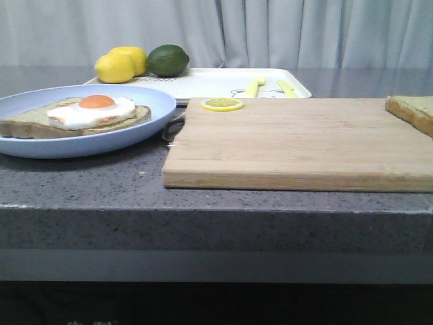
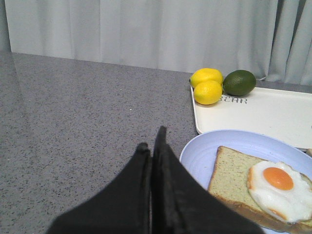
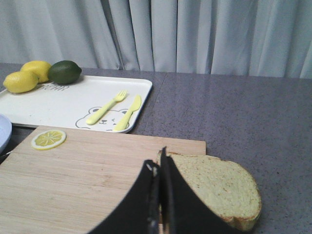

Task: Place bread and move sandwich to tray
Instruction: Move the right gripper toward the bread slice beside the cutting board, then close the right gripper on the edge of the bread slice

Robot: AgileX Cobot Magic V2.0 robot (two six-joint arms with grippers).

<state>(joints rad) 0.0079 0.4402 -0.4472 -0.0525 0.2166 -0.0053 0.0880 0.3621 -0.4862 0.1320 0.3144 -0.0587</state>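
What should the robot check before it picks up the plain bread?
1. Bread lies bare on the cutting board, at its right end: ok.
2. Right end effector near the bread but shut, must open first: not ok.
3. Egg toast sits on the blue plate, ready for a top slice: ok.
4. Left end effector shut, holding nothing: ok.
5. Tray has bare space between fruit and cutlery: ok.
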